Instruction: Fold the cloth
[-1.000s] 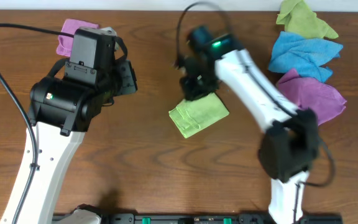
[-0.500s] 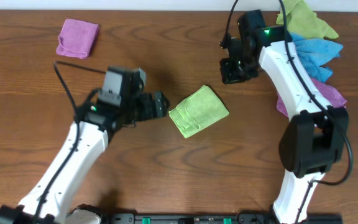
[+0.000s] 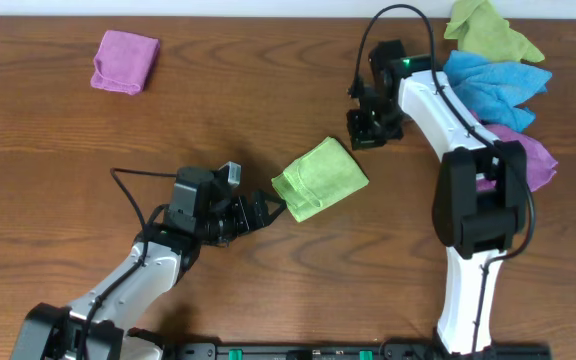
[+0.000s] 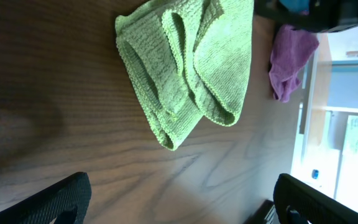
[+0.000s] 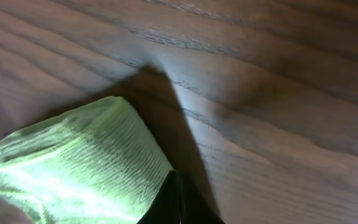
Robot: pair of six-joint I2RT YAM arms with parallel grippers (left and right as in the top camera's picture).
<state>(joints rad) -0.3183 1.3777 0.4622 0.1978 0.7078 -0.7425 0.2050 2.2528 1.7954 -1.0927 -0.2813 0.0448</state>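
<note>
A folded green cloth [image 3: 319, 178] lies on the wooden table near the middle. In the left wrist view it [image 4: 188, 68] shows folded layers with a rolled edge. My left gripper [image 3: 265, 212] is open and empty, a little above the table just left of the cloth's near corner; its fingers [image 4: 179, 202] show at the bottom corners of its view. My right gripper [image 3: 365, 133] hovers just beyond the cloth's far right corner. Its fingers [image 5: 178, 205] are pressed together with nothing between them, beside the cloth [image 5: 73, 168].
A folded purple cloth [image 3: 125, 62] lies at the back left. A pile of unfolded cloths sits at the back right: green [image 3: 488, 30], blue [image 3: 490, 88] and purple [image 3: 516, 152]. The purple one also shows in the left wrist view [image 4: 291, 59].
My left arm has swung down from the back left and come in low beside the cloth. My right arm lifted off the cloth, went back right, then came a little closer.
</note>
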